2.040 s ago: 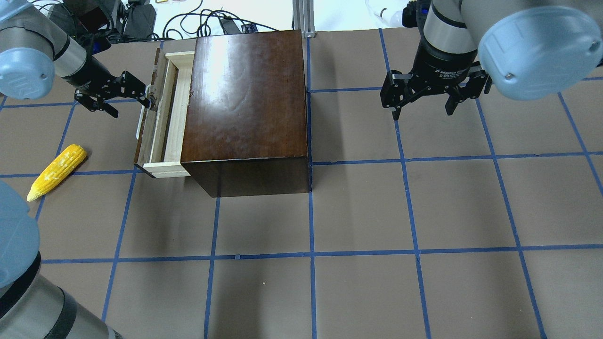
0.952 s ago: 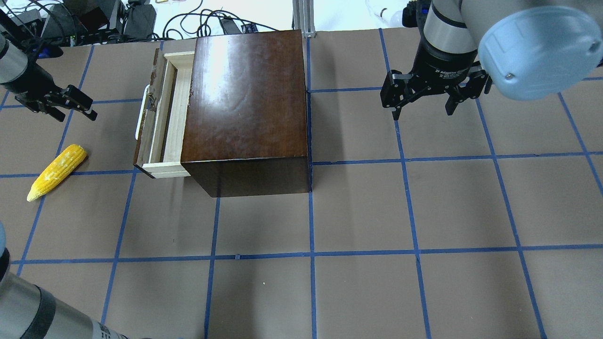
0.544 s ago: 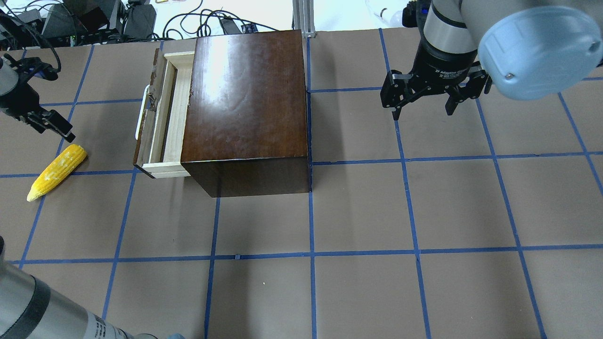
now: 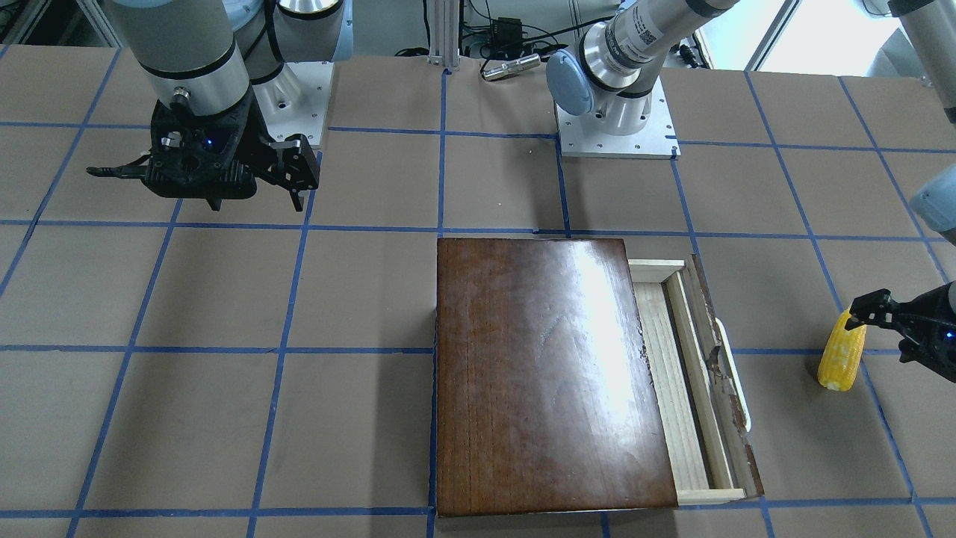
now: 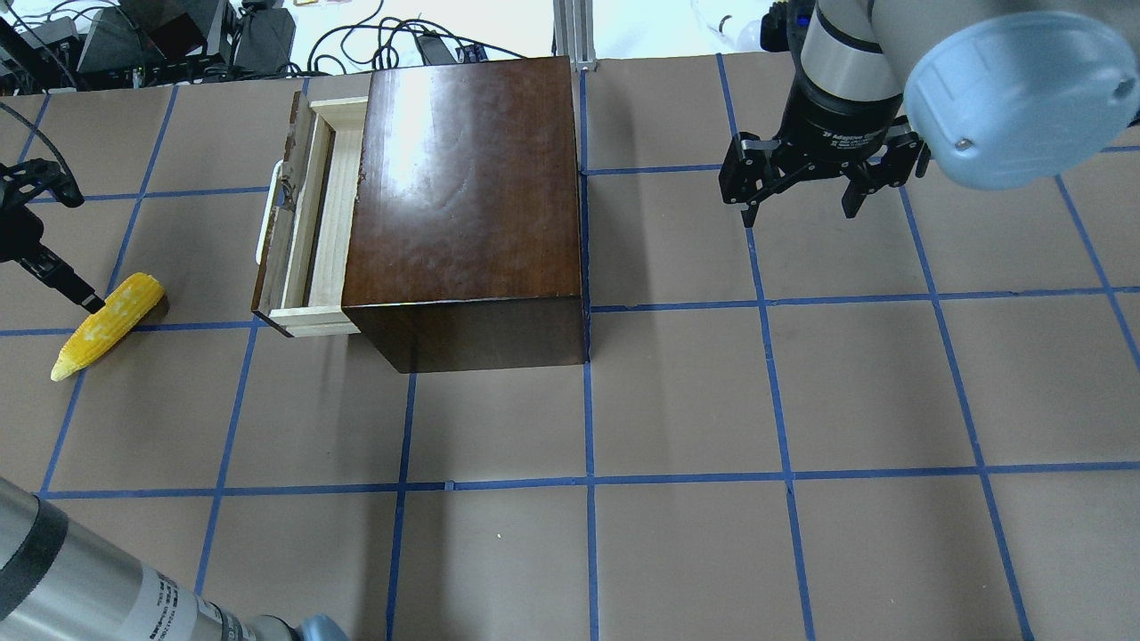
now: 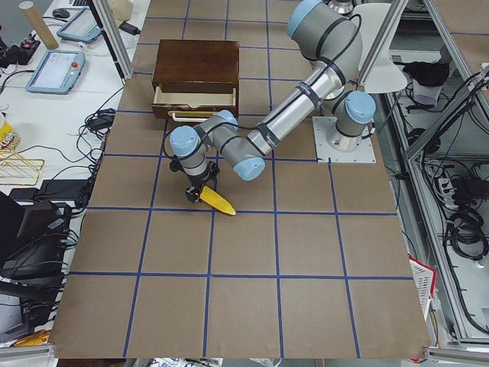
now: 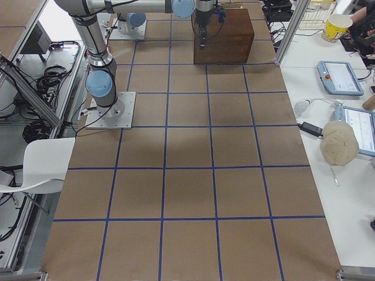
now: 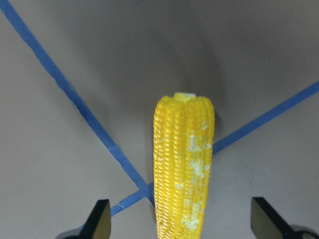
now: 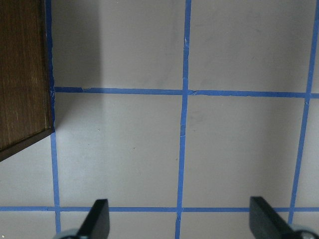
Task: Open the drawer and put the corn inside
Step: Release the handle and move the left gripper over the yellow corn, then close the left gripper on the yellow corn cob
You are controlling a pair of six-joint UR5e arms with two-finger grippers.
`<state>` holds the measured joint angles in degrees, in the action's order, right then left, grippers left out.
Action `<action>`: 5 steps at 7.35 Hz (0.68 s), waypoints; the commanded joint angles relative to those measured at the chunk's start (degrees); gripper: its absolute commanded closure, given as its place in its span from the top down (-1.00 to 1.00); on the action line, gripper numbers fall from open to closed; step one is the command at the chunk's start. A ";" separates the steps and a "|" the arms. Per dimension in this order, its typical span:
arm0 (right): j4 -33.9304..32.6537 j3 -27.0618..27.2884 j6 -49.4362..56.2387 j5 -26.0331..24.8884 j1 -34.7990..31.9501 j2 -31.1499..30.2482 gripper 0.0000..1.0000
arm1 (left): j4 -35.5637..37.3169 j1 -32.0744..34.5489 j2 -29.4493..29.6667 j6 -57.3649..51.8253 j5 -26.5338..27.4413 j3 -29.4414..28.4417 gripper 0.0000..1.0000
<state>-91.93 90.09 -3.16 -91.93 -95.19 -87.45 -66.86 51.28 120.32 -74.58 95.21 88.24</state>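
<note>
The yellow corn (image 5: 107, 325) lies on the table left of the box, but right of it in the front view (image 4: 842, 351). The dark-brown box (image 5: 463, 196) has its drawer (image 5: 312, 223) pulled partly out to the left, showing the white handle (image 5: 264, 214) and an empty pale-wood tray. My left gripper (image 8: 182, 224) is open, its fingers on either side of the corn's (image 8: 183, 164) narrower half, apart from it. My right gripper (image 5: 799, 209) is open and empty, hovering right of the box.
The table is brown with a blue tape grid. Cables and equipment (image 5: 223, 36) lie beyond the far edge. The arm bases (image 4: 616, 127) stand on the robot's side. The box sits close to the far edge.
My left gripper has left the drawer handle and moved left and nearer, down over the corn. The drawer stays partly open. The right arm has not moved.
</note>
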 commanded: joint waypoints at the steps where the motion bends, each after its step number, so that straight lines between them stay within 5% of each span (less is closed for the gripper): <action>1: 0.00 0.00 0.00 0.00 0.00 0.00 1.00 | 6.77 -0.92 0.43 -6.51 -0.20 5.86 1.00; 4: 0.00 0.00 0.00 0.00 0.00 0.00 1.00 | 9.82 -0.92 0.88 -6.63 -0.38 6.77 1.00; 5: 0.00 0.00 0.00 0.00 0.00 0.00 1.00 | 9.82 -0.92 1.14 -5.76 -0.55 7.03 0.69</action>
<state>-91.93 90.09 -3.16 -91.93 -95.19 -87.45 -57.29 50.37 121.16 -80.97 94.89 95.09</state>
